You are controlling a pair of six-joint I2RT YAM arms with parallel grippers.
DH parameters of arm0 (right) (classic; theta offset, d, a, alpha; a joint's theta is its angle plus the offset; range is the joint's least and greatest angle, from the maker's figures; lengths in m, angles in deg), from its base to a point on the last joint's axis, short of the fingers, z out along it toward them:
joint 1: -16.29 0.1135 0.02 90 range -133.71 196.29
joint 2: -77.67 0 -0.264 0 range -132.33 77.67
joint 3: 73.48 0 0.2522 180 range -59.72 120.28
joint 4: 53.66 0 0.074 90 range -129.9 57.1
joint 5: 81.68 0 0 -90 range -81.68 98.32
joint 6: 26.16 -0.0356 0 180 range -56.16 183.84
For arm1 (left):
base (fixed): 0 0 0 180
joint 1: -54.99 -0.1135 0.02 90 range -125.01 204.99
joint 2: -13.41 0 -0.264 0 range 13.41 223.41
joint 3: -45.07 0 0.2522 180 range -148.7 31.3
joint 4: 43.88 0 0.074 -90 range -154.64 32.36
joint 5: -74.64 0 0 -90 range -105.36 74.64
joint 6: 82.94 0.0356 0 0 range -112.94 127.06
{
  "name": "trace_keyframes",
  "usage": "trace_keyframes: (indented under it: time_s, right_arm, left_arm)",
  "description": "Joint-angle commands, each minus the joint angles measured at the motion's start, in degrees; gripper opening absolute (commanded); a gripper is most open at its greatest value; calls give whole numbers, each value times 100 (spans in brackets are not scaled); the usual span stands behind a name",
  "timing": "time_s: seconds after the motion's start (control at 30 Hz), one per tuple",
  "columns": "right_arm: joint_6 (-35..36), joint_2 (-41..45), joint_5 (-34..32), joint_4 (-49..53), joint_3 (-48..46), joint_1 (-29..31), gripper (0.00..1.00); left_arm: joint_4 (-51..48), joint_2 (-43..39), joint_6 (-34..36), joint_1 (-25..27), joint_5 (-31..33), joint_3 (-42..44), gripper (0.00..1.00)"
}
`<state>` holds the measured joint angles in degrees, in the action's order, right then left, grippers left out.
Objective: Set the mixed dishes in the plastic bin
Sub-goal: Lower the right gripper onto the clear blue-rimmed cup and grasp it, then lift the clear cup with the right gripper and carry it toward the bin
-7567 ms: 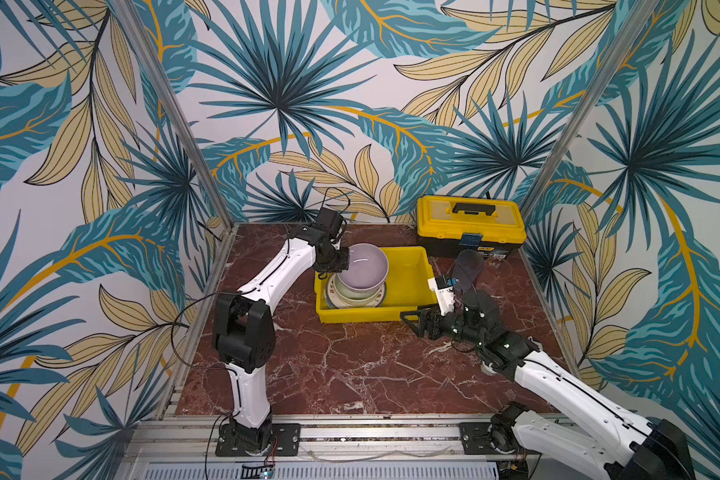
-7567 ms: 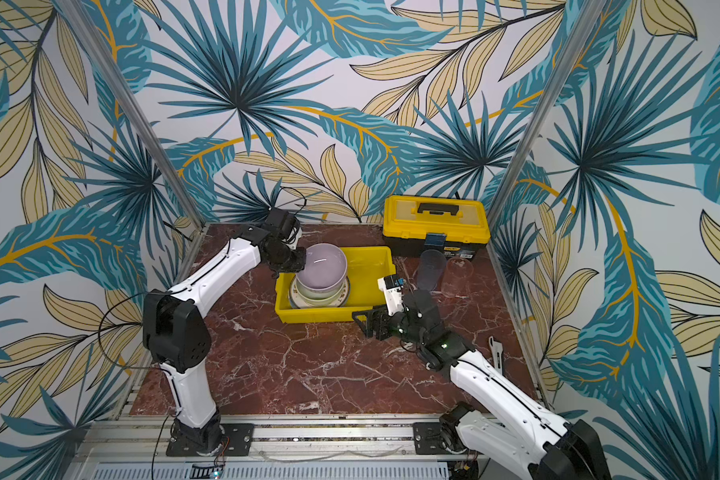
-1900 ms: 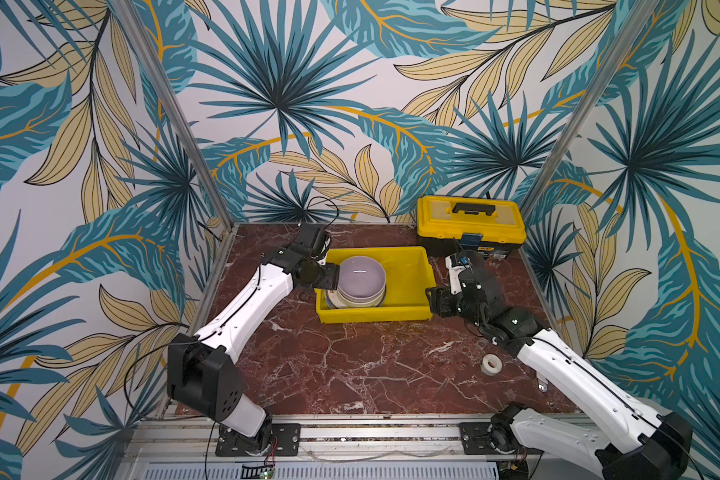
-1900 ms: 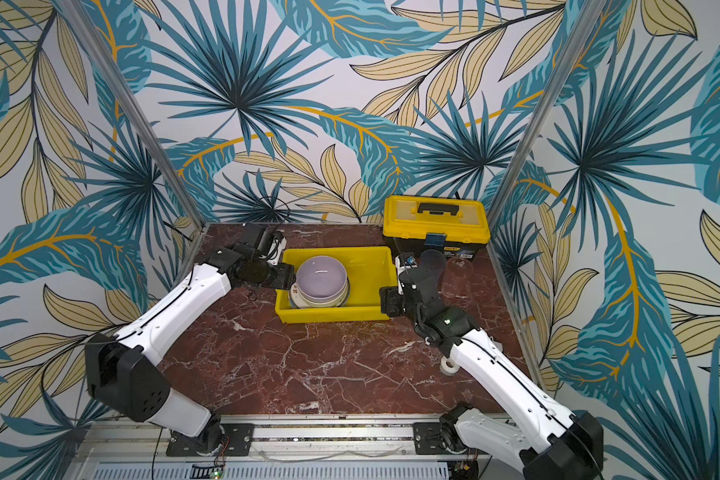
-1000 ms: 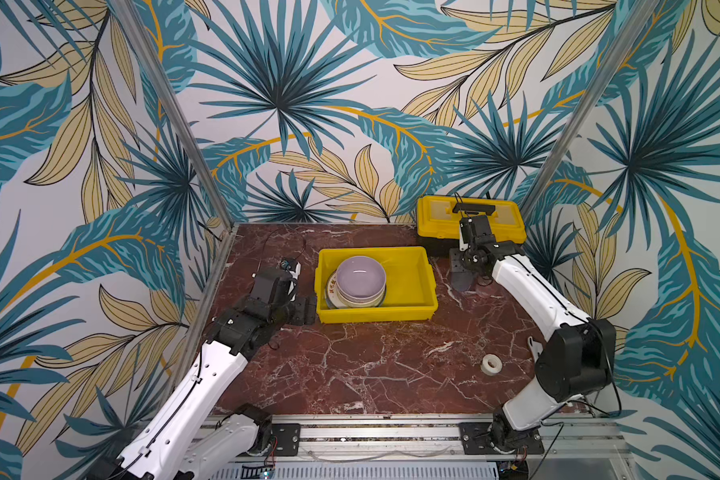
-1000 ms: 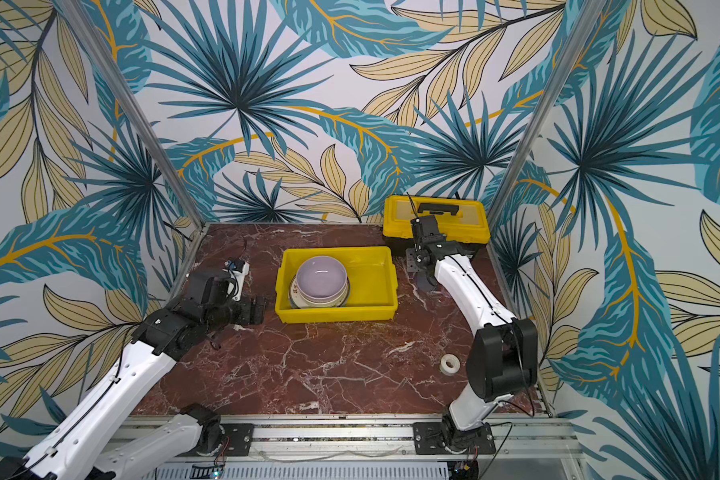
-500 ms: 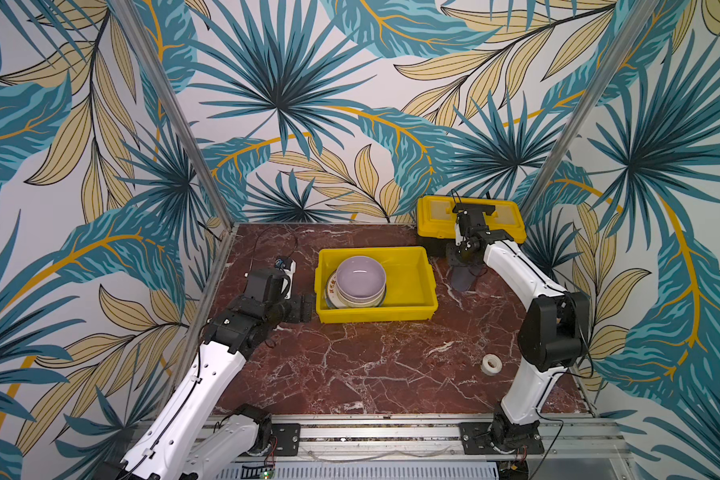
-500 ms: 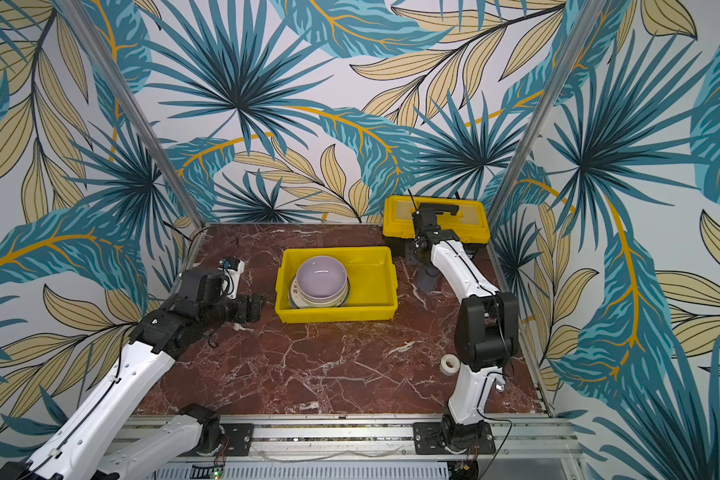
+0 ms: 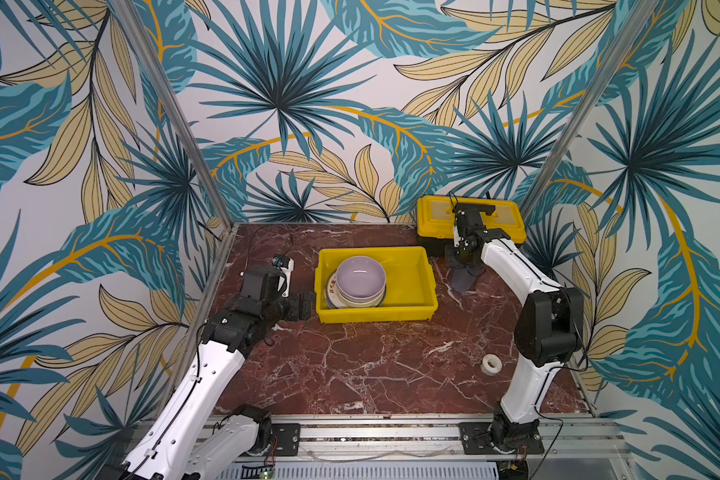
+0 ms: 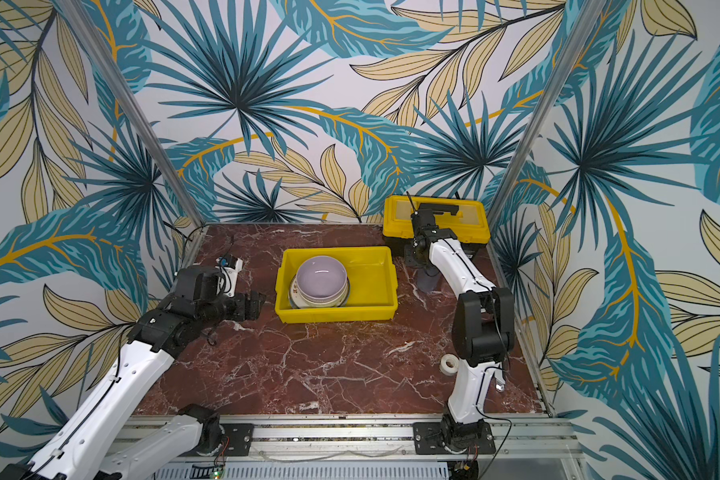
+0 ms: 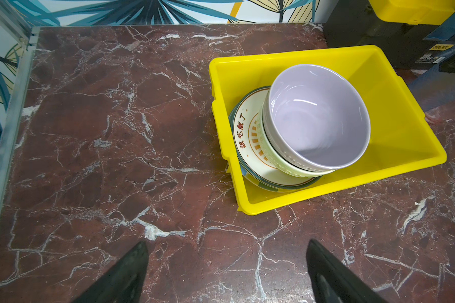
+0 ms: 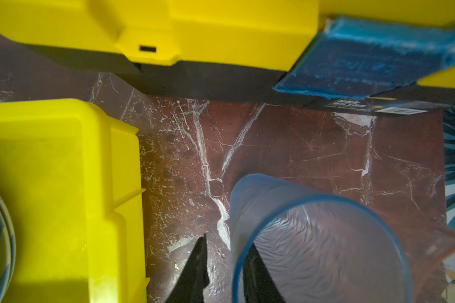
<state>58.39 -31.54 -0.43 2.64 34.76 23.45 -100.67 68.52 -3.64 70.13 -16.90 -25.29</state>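
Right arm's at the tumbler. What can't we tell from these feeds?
- Whether the right gripper grips the clear tumbler wall: blurred in the right wrist view, too small in both top views.
- Tumbler base: cut off at the right wrist view's edge.
- Number of plates under the lilac bowl in the yellow bin: hidden beneath it.

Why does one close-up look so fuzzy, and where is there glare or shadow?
Right wrist view: the clear tumbler sits so near the lens that it and the toolbox label go soft; left wrist view: sharp, with white glare streaks inside the lilac bowl; both top views: crisp, evenly lit, the yellow bin sharp-edged.
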Motion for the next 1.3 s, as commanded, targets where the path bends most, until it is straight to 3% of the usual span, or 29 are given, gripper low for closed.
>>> trace_keyframes:
  time_s: [0.0,0.6,1.27]
  right_arm:
    - [44,-157,-39,176,115,-13,21]
    - [62,265,164,331,186,-4,2]
    - [244,1010,220,515,425,323,0]
  left_arm:
    - [119,17,42,-57,-74,50,94]
    - [119,0,24,-81,-65,61,94]
    - [120,-2,2,-90,-105,55,94]
